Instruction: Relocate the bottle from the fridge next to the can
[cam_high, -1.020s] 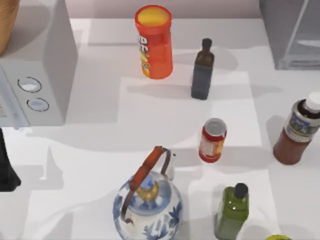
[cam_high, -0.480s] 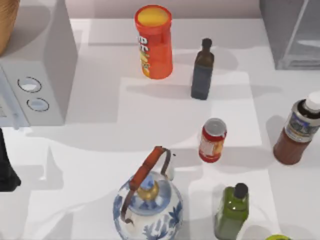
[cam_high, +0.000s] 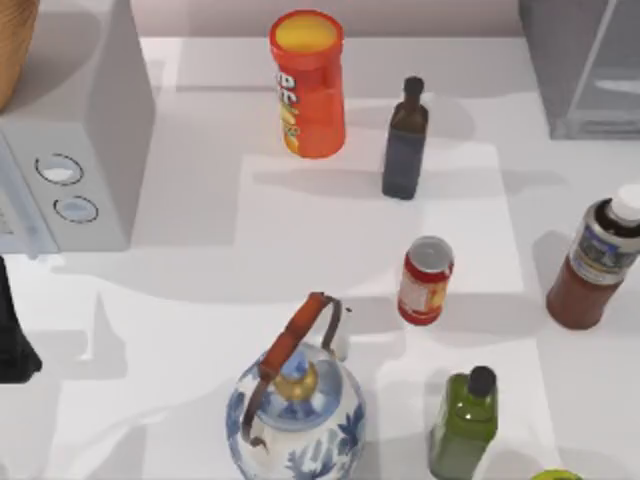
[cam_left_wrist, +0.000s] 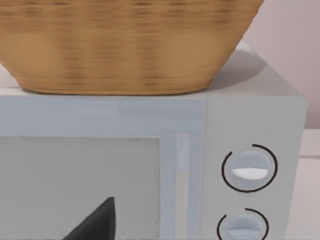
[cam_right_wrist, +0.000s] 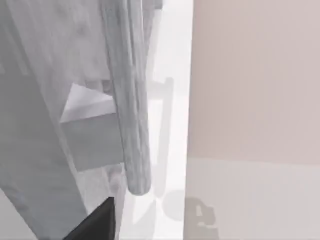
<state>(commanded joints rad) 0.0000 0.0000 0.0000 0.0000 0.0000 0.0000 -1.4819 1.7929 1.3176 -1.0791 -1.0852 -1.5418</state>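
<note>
1. In the top view, the bottle (cam_high: 596, 262) is seen upright on the counter (cam_high: 200, 300) at the right edge of the frame, its long axis vertical and its white cap uppermost.
2. The fridge (cam_high: 585, 65) is seen in the upper right corner of the frame; the bottle stands below it, outside it.
3. The can (cam_high: 425, 281) is seen upright right of centre, left of the bottle and apart from it, with bare counter between them.
4. The right end effector (cam_right_wrist: 95, 222) is seen as a dark tip in the right wrist view, close beside the fridge's grey handle bar (cam_right_wrist: 131, 100); whether it is spread or pressed together cannot be told.
5. The left end effector (cam_left_wrist: 95, 222) is parked facing a pale box with two dials (cam_left_wrist: 210, 165); its state cannot be told.
6. The right arm is judged the nearer to the bottle, which would need carrying leftward toward the can.
</note>
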